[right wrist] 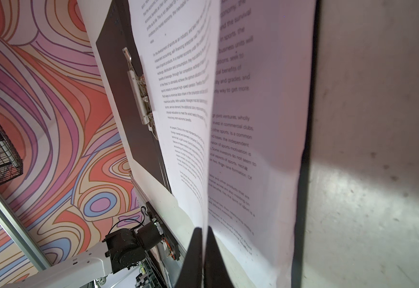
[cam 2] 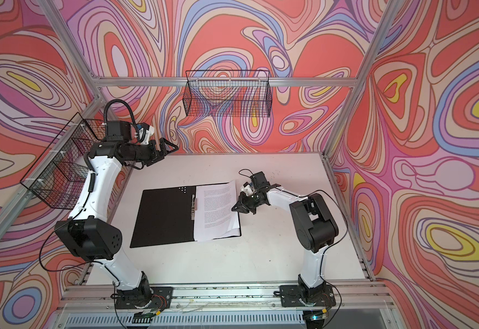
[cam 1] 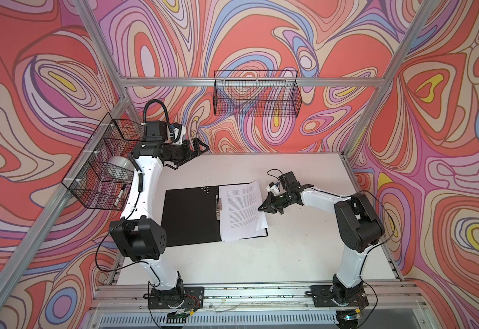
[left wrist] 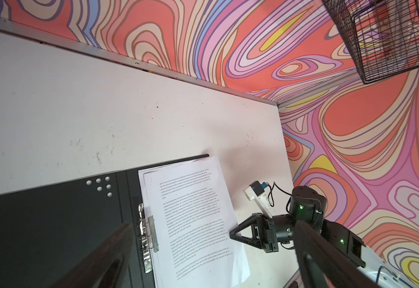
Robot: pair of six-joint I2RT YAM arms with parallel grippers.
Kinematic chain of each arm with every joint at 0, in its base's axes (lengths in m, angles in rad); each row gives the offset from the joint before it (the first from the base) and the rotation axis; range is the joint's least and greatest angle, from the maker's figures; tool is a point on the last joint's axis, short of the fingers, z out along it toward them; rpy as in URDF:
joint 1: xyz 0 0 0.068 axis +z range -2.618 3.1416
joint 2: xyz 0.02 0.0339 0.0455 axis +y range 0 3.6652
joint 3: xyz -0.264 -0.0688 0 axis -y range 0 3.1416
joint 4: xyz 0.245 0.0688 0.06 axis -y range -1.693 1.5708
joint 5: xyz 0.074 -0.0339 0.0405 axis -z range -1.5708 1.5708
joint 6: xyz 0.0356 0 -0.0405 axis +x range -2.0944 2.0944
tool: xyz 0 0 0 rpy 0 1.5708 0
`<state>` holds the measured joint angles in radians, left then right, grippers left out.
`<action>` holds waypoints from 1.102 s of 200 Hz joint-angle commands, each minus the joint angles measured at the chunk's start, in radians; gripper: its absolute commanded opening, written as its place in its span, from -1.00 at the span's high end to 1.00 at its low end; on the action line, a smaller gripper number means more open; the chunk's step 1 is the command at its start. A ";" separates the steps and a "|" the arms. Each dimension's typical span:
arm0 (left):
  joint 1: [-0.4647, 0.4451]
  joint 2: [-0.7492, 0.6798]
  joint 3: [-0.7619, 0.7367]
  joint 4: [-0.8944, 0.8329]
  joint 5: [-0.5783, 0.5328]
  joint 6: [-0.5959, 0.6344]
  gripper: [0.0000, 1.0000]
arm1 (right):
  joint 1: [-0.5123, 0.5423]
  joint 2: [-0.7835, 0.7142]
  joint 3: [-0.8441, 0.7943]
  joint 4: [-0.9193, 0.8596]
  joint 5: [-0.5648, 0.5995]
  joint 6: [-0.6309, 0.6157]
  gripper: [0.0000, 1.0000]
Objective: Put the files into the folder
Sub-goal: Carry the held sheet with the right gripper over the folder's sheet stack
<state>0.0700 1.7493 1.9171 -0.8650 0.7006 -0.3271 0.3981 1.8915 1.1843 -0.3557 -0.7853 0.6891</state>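
The files (cam 1: 242, 210) lie on the right half of the open folder (cam 1: 189, 216) on the desk (cam 1: 303, 242) (loose beside the spine clip (cam 1: 219, 208), I'd say), so clipping and closing seem left. The right claw (cam 1: 262, 208), reaching in low, pinches the top sheet's outer edge; the left claw (cam 1: 195, 156) hangs spread wide, raised toward the back.

Black folder (cam 1: 189, 216); white files (cam 1: 241, 210) with black text; swirling coral, lilac, yellow walls (cam 1: 261, 37).
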 commanded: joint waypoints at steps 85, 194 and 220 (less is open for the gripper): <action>-0.001 0.009 -0.020 0.021 0.029 -0.021 -1.00 | 0.001 0.047 -0.005 0.037 -0.001 0.020 1.00; -0.003 0.005 -0.032 0.024 0.033 -0.024 -1.00 | 0.013 0.073 0.000 0.023 0.018 0.015 1.00; -0.003 0.006 -0.035 0.026 0.038 -0.026 -1.00 | 0.013 0.079 0.005 0.020 0.019 0.016 1.00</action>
<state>0.0700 1.7496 1.8950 -0.8558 0.7189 -0.3454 0.4030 1.9541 1.1843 -0.3325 -0.7776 0.7055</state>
